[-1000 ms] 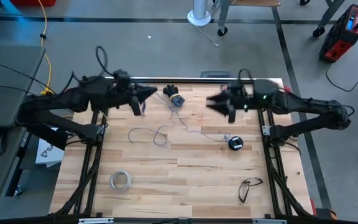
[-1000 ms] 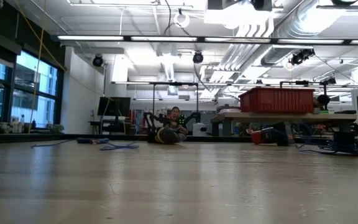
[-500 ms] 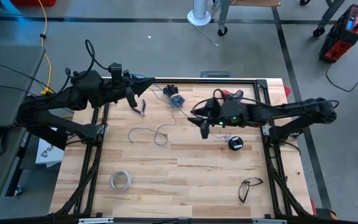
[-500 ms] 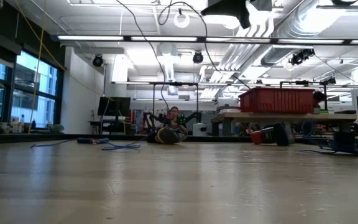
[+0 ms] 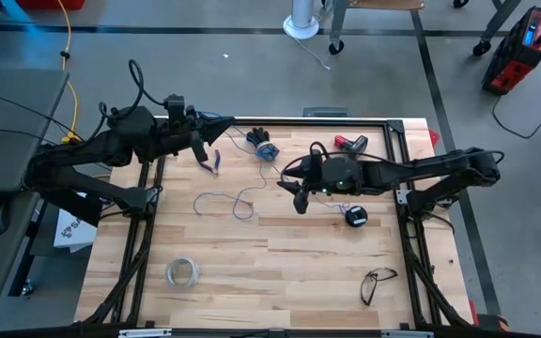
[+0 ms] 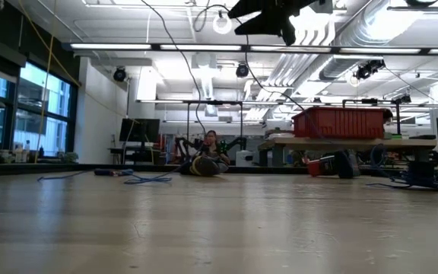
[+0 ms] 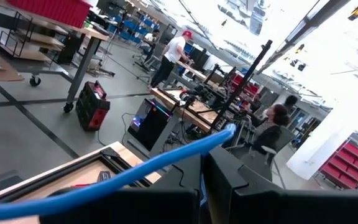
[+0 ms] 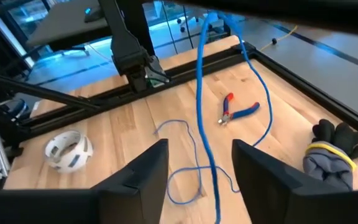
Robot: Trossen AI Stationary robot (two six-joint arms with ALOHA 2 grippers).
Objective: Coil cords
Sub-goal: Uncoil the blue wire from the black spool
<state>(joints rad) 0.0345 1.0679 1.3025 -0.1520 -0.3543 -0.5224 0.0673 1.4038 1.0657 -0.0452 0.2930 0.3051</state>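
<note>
The cord is a thin blue wire [image 5: 238, 202] lying in loose loops on the wooden table and running to a small dark spool [image 5: 355, 215]. My left gripper [image 5: 228, 125] is raised over the far left of the table, pointing level toward the right and shut on a lifted part of the wire. My right gripper [image 5: 295, 194] hovers open over the table's middle, slanting down toward the left. In the right wrist view the hanging wire [image 8: 199, 106] shows beyond the gap between its fingers [image 8: 135, 180], untouched. My left gripper pinches the wire [image 7: 224, 132] between its two shut fingers, which lie level and point toward the table's right. From the held spot [image 8: 212, 17] two strands hang down slack, and their lower ends lie on the table [image 8: 182, 180].
Red-handled pliers [image 5: 214, 161] and a bundle of dark gloves [image 5: 263, 145] lie at the far side. A whitish tape ring [image 5: 183, 272] sits near left, glasses [image 5: 376, 284] near right, and a red tool [image 5: 350, 143] by the far frame.
My right gripper has travelled from the far right toward the table's left and down, rolling somewhat, and now hangs over the middle close to the wire. The strands hanging from my left gripper have come into the low view.
</note>
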